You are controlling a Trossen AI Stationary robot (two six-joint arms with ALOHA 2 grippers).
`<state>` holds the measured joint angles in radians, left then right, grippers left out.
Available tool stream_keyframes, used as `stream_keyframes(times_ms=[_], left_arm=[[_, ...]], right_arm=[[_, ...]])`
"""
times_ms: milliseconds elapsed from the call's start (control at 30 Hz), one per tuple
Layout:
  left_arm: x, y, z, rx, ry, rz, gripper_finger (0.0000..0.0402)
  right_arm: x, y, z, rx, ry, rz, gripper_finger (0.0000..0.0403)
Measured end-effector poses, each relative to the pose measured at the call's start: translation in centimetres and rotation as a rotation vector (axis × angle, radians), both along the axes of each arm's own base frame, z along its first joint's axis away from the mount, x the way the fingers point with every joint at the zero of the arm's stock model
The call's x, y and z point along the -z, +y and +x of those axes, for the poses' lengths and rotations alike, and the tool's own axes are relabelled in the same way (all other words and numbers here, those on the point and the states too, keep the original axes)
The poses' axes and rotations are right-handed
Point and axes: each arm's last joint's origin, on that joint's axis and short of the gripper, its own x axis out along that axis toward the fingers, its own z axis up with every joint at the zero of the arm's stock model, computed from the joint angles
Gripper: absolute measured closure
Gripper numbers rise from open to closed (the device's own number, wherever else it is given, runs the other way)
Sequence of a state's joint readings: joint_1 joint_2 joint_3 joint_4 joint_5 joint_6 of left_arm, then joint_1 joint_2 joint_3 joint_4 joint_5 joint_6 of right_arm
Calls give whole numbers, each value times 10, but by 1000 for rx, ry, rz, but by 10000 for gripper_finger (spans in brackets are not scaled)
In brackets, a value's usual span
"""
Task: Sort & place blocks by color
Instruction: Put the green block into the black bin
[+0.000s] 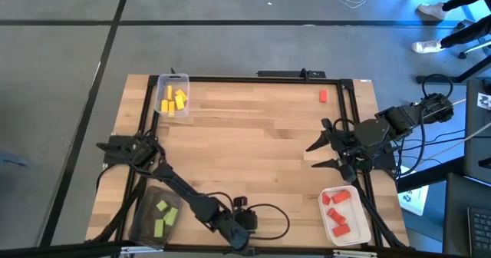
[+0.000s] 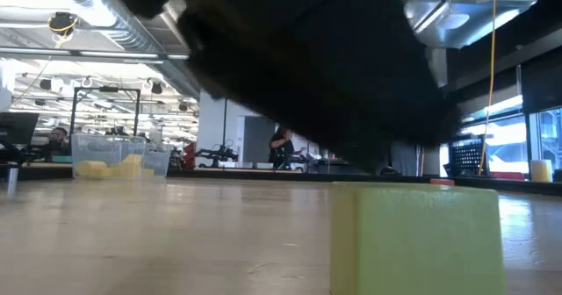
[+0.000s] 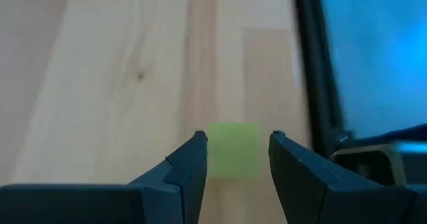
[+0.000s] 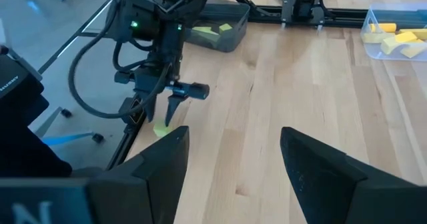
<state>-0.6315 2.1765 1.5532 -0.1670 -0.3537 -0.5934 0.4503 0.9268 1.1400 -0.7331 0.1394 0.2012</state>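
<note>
Green block (image 3: 233,150) sits on the table (image 1: 253,147) at its near edge, between the spread, not-yet-closed fingers of the left gripper (image 3: 237,159). Risk: uneven closing could nudge it off that edge. Right gripper (image 1: 324,153) waits open by the right edge.

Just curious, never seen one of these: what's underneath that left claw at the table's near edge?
A light green block lies on the bare wooden table, between the open fingers of the left gripper. From overhead the arm hides it almost entirely.
</note>
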Motion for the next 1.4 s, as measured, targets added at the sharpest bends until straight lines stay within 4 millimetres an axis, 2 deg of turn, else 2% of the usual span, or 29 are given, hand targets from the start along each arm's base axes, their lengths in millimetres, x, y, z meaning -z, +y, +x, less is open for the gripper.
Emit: stream_keyframes(times_ms=[133, 1000, 1233, 1400], left_arm=[[6, -1, 2, -3, -9, 4, 253], [6, -1, 1, 5, 3, 20, 253], [-16, -1, 9, -23, 11, 28, 253], [-24, 1, 10, -67, 32, 75, 253]], right_arm=[[0, 0, 0, 0, -4, 2, 166], [-1, 0, 0, -6, -7, 10, 166], [-1, 0, 0, -7, -8, 8, 166], [-1, 0, 0, -7, -7, 8, 166]])
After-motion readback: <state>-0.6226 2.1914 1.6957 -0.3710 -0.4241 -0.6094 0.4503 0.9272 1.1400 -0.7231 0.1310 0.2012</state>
